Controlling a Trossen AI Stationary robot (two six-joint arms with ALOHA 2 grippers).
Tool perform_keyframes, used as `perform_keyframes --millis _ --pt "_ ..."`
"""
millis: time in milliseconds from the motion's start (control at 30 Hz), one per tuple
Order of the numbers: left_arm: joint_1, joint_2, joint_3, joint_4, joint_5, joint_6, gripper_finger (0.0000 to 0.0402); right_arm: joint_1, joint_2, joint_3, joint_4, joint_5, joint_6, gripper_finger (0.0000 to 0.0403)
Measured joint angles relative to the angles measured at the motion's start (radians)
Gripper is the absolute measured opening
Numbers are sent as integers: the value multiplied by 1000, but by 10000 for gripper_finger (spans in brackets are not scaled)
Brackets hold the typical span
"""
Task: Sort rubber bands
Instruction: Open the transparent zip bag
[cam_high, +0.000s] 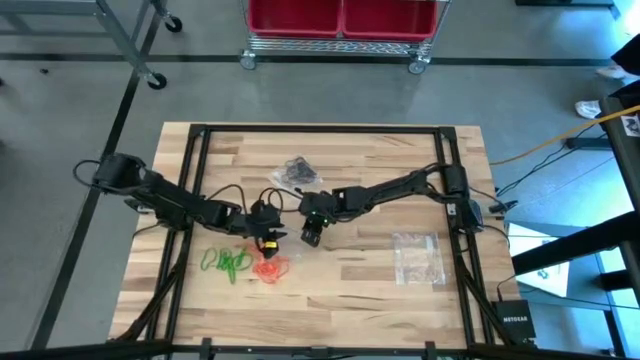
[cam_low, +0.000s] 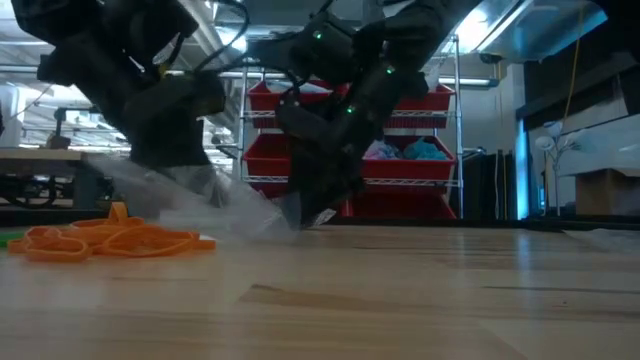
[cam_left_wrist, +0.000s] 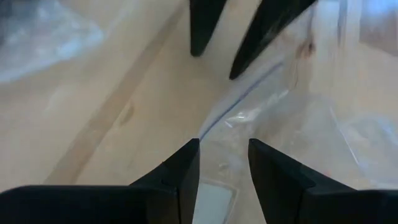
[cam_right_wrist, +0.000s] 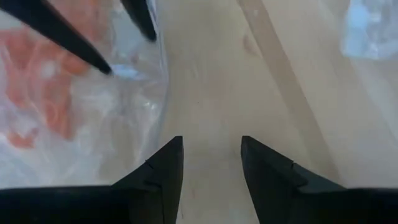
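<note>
**Sorting bands: both grippers meet over a clear bag**

Lying in a loose heap on the wood, the orange-red rubber bands (cam_high: 271, 267) sit just below the left gripper (cam_high: 268, 238) as the overhead camera frames it, with the bright green rubber bands (cam_high: 227, 263) beside them, a little further out toward that arm's base. A dark clump of black rubber bands (cam_high: 297, 172) rests well apart, on the far side of both grippers.

From table height, the orange heap (cam_low: 110, 240) shows as a flat tangle near the left gripper (cam_low: 215, 195), and a clear plastic bag (cam_low: 180, 200) slopes between that gripper and the right gripper (cam_low: 315, 215); the overhead camera barely shows this bag.

The left wrist camera shows the left gripper (cam_left_wrist: 224, 163) with fingers spread; the bag's pale sealed edge (cam_left_wrist: 249, 99) runs in between them, though whether they pinch it cannot be told. The right gripper's tips (cam_left_wrist: 214, 37) point in from opposite.

The right wrist camera shows the right gripper (cam_right_wrist: 211, 158) spread over bare wood, holding nothing, the bag (cam_right_wrist: 124, 112) just beside one finger and orange bands (cam_right_wrist: 43, 81) blurred through the film.

A second clear bag (cam_high: 418, 257) lies flat, well away beyond the right gripper (cam_high: 312, 235).

The table (cam_high: 380, 300) is pale butcher-block.
</note>
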Motion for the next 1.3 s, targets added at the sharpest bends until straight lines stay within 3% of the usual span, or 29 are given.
perform_keyframes --millis 600,800,1033,1300 --pt "55 59 -1 4 90 -44 129 -11 -25 0 102 -41 -18 153" --pt "73 66 -1 1 107 -57 129 -11 -20 0 89 -27 -28 153" --pt "74 66 -1 8 109 -56 129 -11 -17 0 97 98 -36 153" --pt "74 66 -1 8 112 -52 129 -11 -4 0 108 52 -55 153"
